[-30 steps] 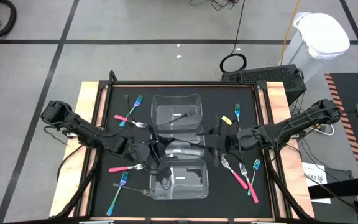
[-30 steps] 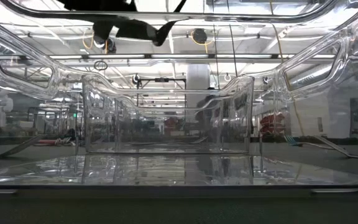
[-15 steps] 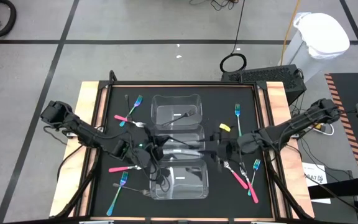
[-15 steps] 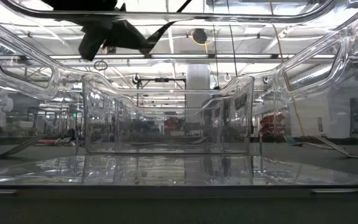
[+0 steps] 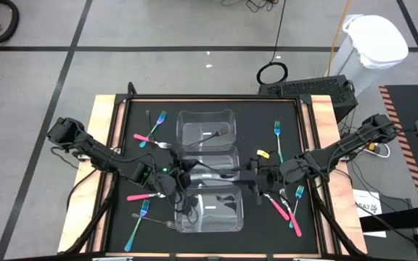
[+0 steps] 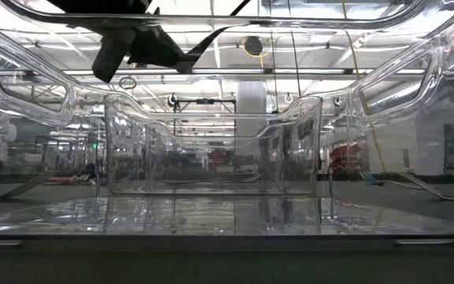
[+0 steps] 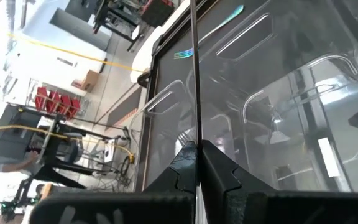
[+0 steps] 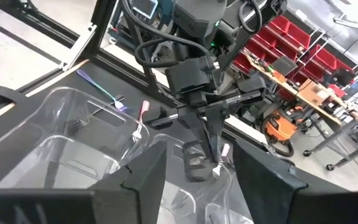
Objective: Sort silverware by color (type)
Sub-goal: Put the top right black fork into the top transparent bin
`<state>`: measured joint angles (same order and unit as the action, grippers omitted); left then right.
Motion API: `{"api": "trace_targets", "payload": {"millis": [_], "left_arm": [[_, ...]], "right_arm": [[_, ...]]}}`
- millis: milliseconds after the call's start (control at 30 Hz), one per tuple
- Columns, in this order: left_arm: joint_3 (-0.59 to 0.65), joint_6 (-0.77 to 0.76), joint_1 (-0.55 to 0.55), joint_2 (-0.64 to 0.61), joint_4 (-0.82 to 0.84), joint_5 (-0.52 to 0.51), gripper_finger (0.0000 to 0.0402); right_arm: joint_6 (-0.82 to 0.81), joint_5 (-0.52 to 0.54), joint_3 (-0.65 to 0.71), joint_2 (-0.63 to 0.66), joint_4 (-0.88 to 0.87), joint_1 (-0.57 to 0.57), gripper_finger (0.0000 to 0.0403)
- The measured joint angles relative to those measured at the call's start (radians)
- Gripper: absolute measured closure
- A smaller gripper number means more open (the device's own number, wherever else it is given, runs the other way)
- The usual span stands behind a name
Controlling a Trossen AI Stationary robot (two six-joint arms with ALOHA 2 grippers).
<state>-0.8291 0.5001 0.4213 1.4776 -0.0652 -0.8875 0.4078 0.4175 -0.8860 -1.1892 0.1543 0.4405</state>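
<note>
Forks lie spread on the black mat: teal ones [image 5: 158, 119] [image 5: 278, 136] [image 5: 138, 221], pink ones [image 5: 145, 196] [image 5: 281, 210], and a grey one in the far container [image 5: 212, 134]. My left gripper [image 5: 173, 181] [image 7: 196, 152] hangs over the left side of the middle clear container [image 5: 238, 217] and is shut on a thin dark fork [image 7: 193, 74]. My right gripper [image 5: 255, 181] [image 8: 201, 155] stands open at that container's right side, facing the left gripper, and touches nothing. My left gripper pinches the thin dark fork handle [image 7: 195, 134] between its two shut fingers. The handle runs straight out ahead of the fingertips, along the fingers, over the clear containers. Its far end leaves the left wrist view, so that end cannot be told.
Three clear rectangular containers sit in a row down the mat's middle: far [image 5: 181, 116], middle [image 5: 234, 156] and near. Loose forks lie on both sides of them. Wooden strips [image 5: 101, 123] edge the table left and right. Cables and a white bin [image 5: 372, 40] lie beyond the table.
My right gripper has drawn back from the middle container toward the table's near edge and a little to the right. My left gripper has shifted slightly toward the near edge and tipped lower over the middle container, staying shut.
</note>
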Motion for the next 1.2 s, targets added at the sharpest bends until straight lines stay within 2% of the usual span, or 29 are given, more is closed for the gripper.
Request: {"api": "trace_targets", "payload": {"millis": [400, 600, 867, 1067, 1200], "left_arm": [[0.000, 0.005, 0.000, 0.000, -0.014, -0.004, 0.0400], [0.000, 0.017, 0.001, 0.000, -0.034, -0.003, 0.0400], [0.000, 0.018, 0.001, 0.000, -0.034, -0.003, 0.0400], [0.000, -0.005, 0.001, 0.000, -0.035, -0.003, 0.0396], [0.000, -0.031, 0.004, 0.000, -0.058, -0.012, 0.0361]], "right_arm": [[-0.032, -0.007, -0.001, -0.007, -0.008, -0.009, 0.0303], [-0.030, -0.124, -0.001, -0.009, -0.009, -0.022, 0.0331], [-0.021, -0.132, -0.001, -0.010, -0.002, -0.024, 0.0394], [-0.007, -0.133, -0.002, -0.010, -0.003, -0.023, 0.0397], [0.018, -0.136, -0.002, -0.010, -0.005, -0.023, 0.0399]]}}
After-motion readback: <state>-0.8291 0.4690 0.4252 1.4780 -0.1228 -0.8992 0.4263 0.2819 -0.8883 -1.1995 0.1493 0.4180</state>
